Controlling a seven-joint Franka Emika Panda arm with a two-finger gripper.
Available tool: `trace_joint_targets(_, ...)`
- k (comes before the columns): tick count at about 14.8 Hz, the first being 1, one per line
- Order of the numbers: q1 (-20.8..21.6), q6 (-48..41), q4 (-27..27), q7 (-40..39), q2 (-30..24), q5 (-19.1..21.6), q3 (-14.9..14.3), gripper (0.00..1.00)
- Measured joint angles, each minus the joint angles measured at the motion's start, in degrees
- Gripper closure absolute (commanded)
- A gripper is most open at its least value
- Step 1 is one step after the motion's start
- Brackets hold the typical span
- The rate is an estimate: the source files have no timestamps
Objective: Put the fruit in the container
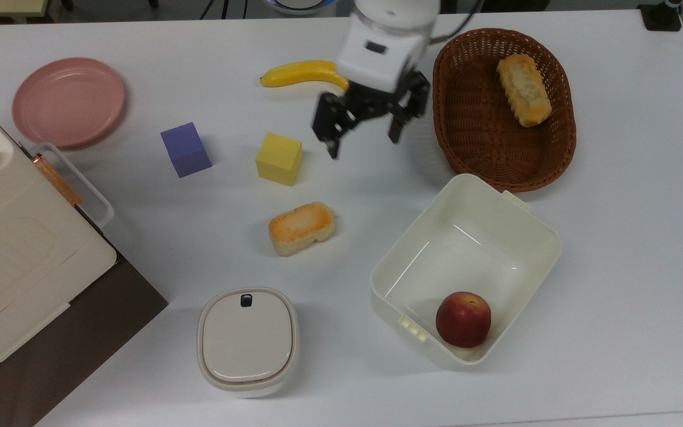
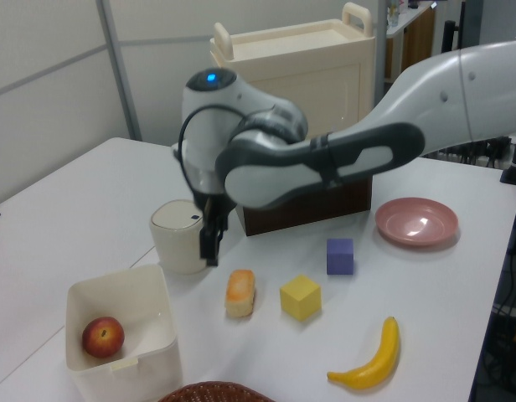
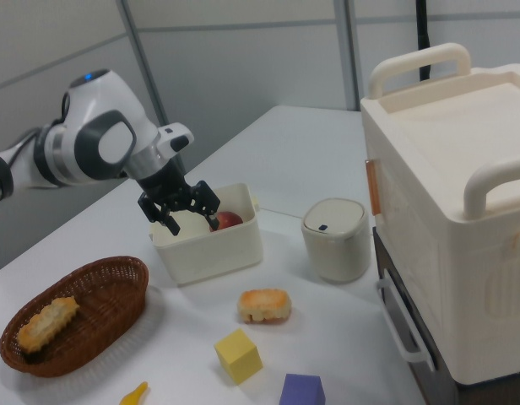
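At the top view's left edge of the white table (image 1: 614, 237) sits a round pink plate (image 1: 69, 102). Moving right come a purple cube (image 1: 185, 149), a rounded cream box with a grey lid (image 1: 248, 340) near the front edge, a yellow cube (image 1: 279, 158) and a small golden bread roll (image 1: 301, 228).

Next comes the black two-finger pincer (image 1: 364, 137), hanging above bare table between the long yellow banana (image 1: 309, 73) and the brown wicker basket (image 1: 504, 112). Its fingers are spread wide with nothing between them, well apart from the task's things.

Further right, the large cream-white square plastic tub (image 1: 519, 204) stands near the right half of the table, just in front of the basket. The round dark-red fruit with a yellowish blush (image 1: 463, 319) rests on the tub's floor, in the corner nearest the front edge of the table, beside the latch tabs. By this the task looks done.

The fruit probably handles as 1 firm, fairly light ball with a smooth, somewhat slippery skin, and it would roll freely. If it had to be taken again, the best hold is likely across its widest middle from above, though the 2 near walls crowd that corner.
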Motion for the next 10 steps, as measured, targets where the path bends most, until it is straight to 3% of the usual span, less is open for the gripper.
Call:
trace_joint_targets(6,-5.3,-20.3,5.9,-1.8,-4.1,1.6,-0.1,0.0)
trace_joint_targets(10,-10.5,-25.9,6.6,0.6,-9.1,5.3,-0.2,0.0)
